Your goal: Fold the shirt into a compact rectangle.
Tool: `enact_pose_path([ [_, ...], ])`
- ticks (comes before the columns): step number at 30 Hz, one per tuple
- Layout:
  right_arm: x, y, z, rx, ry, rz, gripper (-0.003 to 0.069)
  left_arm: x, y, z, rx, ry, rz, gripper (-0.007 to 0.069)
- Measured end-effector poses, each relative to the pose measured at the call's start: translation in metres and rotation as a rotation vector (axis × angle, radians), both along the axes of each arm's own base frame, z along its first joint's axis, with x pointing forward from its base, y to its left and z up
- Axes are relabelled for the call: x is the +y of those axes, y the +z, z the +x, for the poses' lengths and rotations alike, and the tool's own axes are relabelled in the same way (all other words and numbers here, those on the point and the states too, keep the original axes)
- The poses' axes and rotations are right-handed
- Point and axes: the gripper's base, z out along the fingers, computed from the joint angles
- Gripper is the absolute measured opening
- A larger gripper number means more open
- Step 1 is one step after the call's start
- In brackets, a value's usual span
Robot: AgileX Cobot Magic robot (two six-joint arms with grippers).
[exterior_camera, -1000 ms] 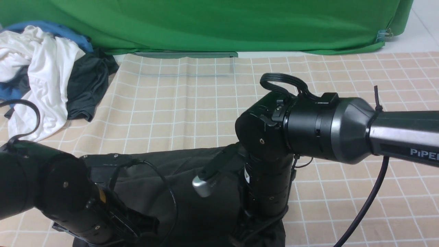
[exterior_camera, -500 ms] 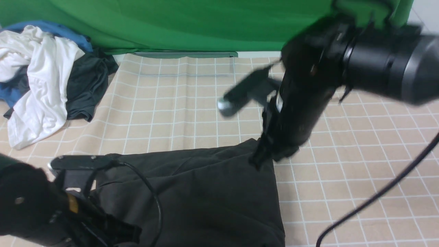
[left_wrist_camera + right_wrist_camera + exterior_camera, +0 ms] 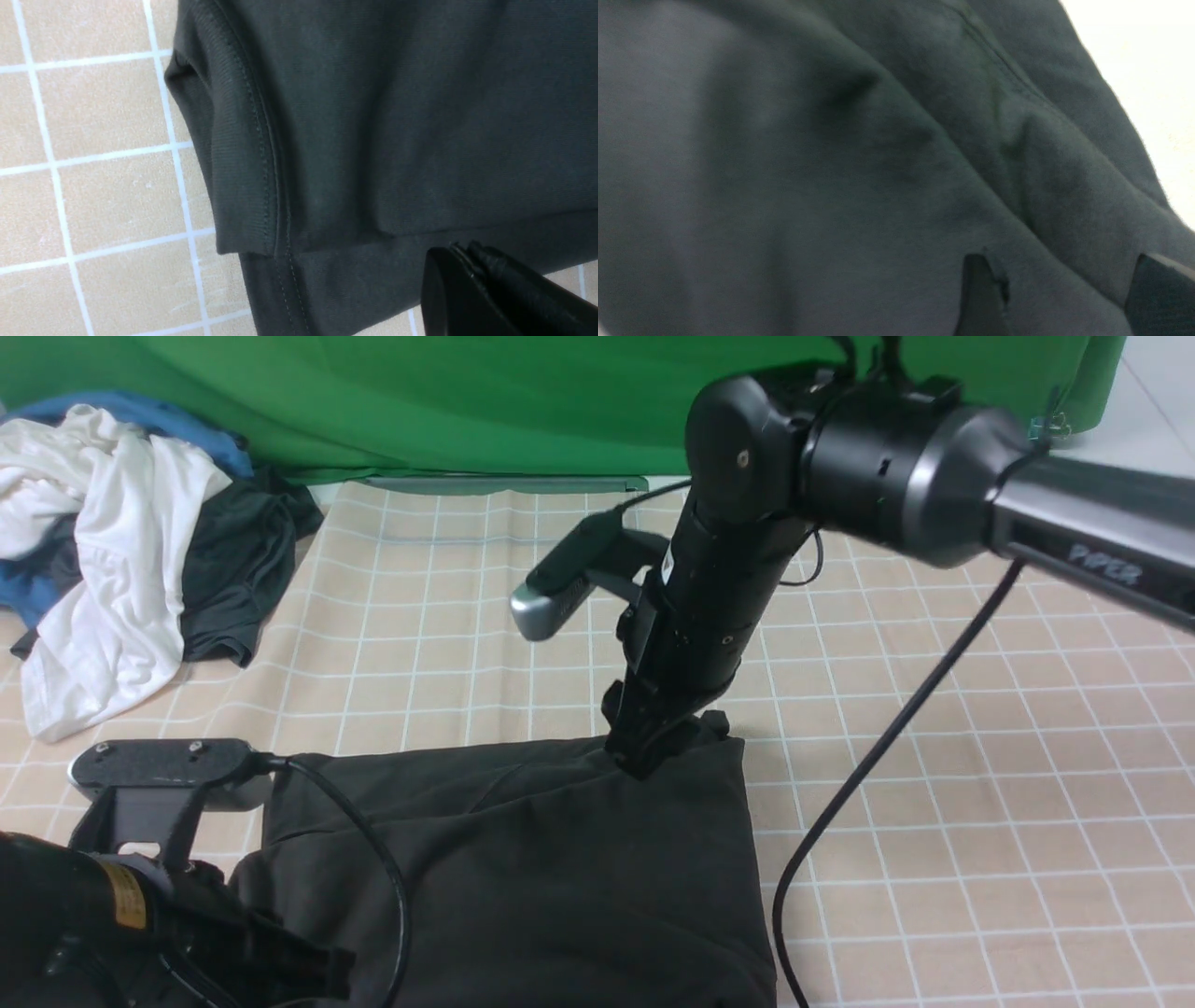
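Note:
The black shirt (image 3: 523,868) lies folded in a rough rectangle on the checkered cloth (image 3: 980,803), near the front. My right gripper (image 3: 653,758) points down onto the shirt's far edge, right of its middle. In the right wrist view it (image 3: 1064,284) is open, its two fingertips spread on the dark fabric (image 3: 831,186). My left gripper (image 3: 460,252) is shut, its tips over the shirt's edge beside a ribbed, stitched band (image 3: 243,154). The left arm (image 3: 112,905) sits at the near left; its fingers are hidden in the front view.
A pile of white, blue and dark clothes (image 3: 112,541) lies at the far left. A green backdrop (image 3: 560,401) closes the back. The right arm's cable (image 3: 878,747) hangs down across the cloth to the right of the shirt.
The right arm rose from low over the shirt's near part, swung away, and now stands at the far edge. The left arm drew back toward the near left, uncovering more shirt.

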Motion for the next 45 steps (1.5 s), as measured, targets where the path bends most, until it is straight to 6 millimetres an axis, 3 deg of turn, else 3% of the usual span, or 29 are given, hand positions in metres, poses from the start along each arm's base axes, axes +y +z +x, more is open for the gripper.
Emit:
enact_pose_path([
  [8, 0.002, -0.014, 0.006, -0.01, 0.026, -0.028, 0.0452, 0.0, 0.0, 0.0, 0.003, 0.007, -0.002, 0.0019],
  [11, -0.002, -0.004, 0.009, -0.013, -0.041, -0.067, 0.0369, 0.002, 0.0, 0.001, -0.004, 0.016, 0.019, 0.0019],
  [16, -0.014, 0.038, 0.003, -0.078, -0.146, -0.091, 0.0072, 0.014, 0.002, 0.0, 0.026, 0.091, 0.133, 0.0019],
  [20, -0.026, 0.086, -0.013, -0.149, -0.199, -0.012, 0.0038, 0.016, 0.017, -0.003, -0.009, 0.116, 0.117, 0.0019],
  [23, -0.04, 0.11, -0.025, -0.179, -0.221, 0.019, 0.0038, 0.017, 0.031, -0.01, -0.059, 0.128, 0.061, 0.0019],
  [26, -0.056, 0.113, -0.027, -0.161, -0.273, 0.021, 0.0042, 0.018, 0.044, -0.021, -0.113, 0.14, -0.017, 0.0019],
  [29, -0.066, 0.094, -0.017, -0.105, -0.314, 0.018, 0.0115, 0.021, 0.054, -0.033, -0.154, 0.146, -0.084, 0.0019],
  [37, -0.057, 0.025, 0.023, -0.018, -0.385, 0.066, 0.0589, 0.028, 0.063, -0.052, -0.183, 0.145, -0.127, 0.0019],
  [40, -0.053, 0.002, 0.03, 0.019, -0.391, 0.047, 0.0654, 0.029, 0.061, -0.054, -0.163, 0.144, -0.116, 0.0019],
  [45, -0.047, -0.031, 0.034, 0.098, -0.404, 0.028, 0.0659, 0.029, 0.061, -0.055, -0.157, 0.144, -0.113, 0.0019],
])
